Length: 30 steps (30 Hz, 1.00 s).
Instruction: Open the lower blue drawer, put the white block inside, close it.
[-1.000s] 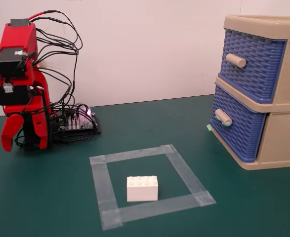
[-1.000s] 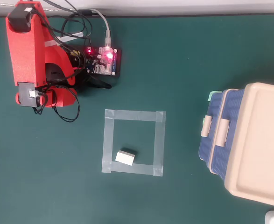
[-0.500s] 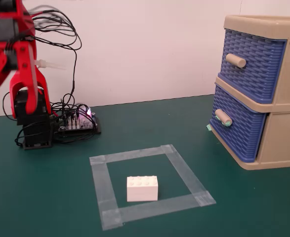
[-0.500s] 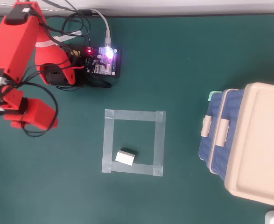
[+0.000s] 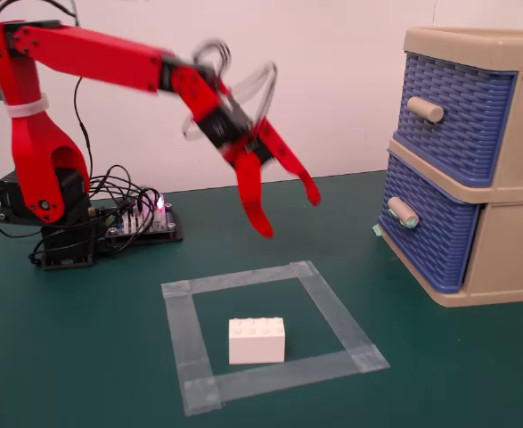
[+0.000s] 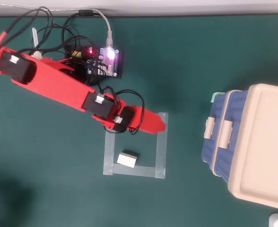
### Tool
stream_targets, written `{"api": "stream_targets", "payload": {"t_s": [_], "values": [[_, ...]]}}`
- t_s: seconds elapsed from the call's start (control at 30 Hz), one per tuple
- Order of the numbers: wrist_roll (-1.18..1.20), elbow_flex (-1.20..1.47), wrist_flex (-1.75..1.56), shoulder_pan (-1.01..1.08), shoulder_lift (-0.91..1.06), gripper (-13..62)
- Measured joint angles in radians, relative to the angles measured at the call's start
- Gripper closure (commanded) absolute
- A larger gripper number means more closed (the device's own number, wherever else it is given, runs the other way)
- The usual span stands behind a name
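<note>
Our claw hangs in the air above the far edge of the taped square, its two red fingers spread apart and holding nothing, well short of the cabinet. The lower blue drawer sits shut, and we judge it light but likely to drag its cabinet along, so its pale-green-tipped knob is the only sound place to grip. The white block lies inside the square, hard, light and rather slick, best pinched across its flat sides.

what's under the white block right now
The white block sits on bare green table, inside the square of clear tape. Nothing else shows beneath it; the patch directly under it is hidden.
</note>
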Motion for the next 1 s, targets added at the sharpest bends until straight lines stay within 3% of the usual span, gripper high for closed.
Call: {"api": "stream_targets", "payload": {"t_s": [0.17,0.3,0.57,1.0], "values": [[0.003,0.399,-0.744,-0.052,-0.023,16.1],[0.009,0.417,-1.275,-0.097,-0.236,16.7],[0.012,-0.051,-1.345,-0.084,-0.669,18.2],[0.044,-0.316,-1.347,-0.129,-0.793,22.9]]}}
